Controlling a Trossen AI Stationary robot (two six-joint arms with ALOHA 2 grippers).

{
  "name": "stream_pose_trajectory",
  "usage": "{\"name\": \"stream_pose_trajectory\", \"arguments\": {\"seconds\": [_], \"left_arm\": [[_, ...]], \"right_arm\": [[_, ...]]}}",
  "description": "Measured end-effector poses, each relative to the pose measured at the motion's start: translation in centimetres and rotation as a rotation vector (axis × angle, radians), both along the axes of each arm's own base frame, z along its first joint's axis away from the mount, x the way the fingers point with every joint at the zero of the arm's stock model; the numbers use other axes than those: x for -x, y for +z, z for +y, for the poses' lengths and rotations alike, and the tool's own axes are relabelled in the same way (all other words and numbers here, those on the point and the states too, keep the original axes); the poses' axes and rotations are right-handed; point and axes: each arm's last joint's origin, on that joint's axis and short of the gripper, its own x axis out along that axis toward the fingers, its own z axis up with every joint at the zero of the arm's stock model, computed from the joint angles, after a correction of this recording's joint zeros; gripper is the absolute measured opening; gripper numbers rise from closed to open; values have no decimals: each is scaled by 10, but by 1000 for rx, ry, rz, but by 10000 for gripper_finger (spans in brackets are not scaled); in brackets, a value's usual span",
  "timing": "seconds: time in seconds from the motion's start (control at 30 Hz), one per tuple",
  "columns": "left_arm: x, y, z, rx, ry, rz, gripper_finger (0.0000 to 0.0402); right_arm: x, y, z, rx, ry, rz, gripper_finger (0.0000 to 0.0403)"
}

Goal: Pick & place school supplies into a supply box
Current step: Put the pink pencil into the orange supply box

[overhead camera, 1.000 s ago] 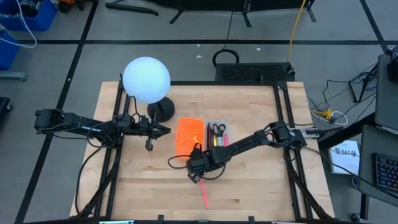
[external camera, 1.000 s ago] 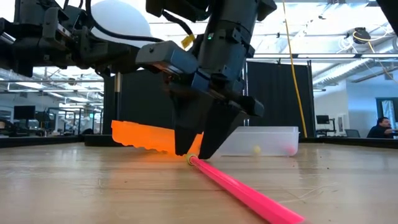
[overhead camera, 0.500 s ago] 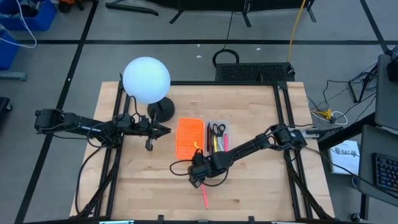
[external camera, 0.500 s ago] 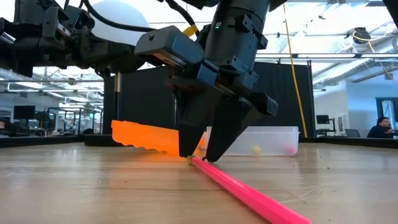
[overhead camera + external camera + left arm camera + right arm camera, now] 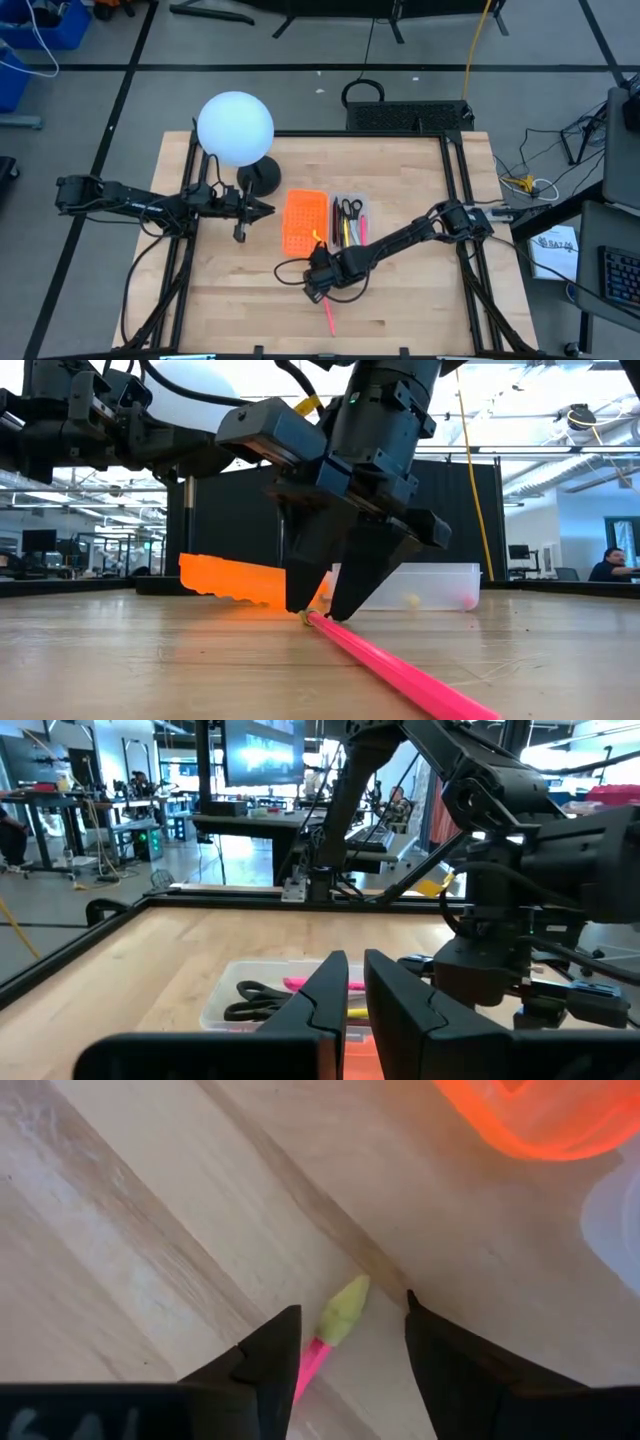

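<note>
A pink pencil (image 5: 400, 670) with a yellow-green tip lies flat on the wooden counter (image 5: 400, 300), near the front edge and apart from the clear supply box (image 5: 350, 222). No brand or writing can be read on it.

The right gripper (image 5: 318, 615) stands over the pencil's tip, pointing steeply down, its two dark fingers (image 5: 455, 1370) spread with the tip between them; neither finger has closed on it. In the high view the right arm reaches in from the counter's right edge, stretched low across the wood to that spot.

The box already holds black-handled scissors (image 5: 347, 208) and some pens. Joined to its side is an orange perforated panel (image 5: 304, 218), just behind the right gripper.

The left gripper (image 5: 268, 208) hangs above the counter on the left, level, pointing toward the orange panel, its fingers (image 5: 325, 995) nearly together and holding nothing.

A white globe lamp (image 5: 235, 128) on a dark round base stands behind the left arm. A person sits far off in the room.
</note>
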Motion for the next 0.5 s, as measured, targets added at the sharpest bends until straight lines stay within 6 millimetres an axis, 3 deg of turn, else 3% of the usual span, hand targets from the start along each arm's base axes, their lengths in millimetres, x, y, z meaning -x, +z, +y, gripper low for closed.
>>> {"name": "stream_pose_trajectory", "arguments": {"seconds": [0.13, 0.5], "left_arm": [[0, 0, 0, 0, 0, 0, 47], [0, 0, 0, -19, 2, -1, 47]], "right_arm": [[0, -5, 1, 27, 25, 10, 150], [3, -15, 0, 52, 111, 76, 16]]}}
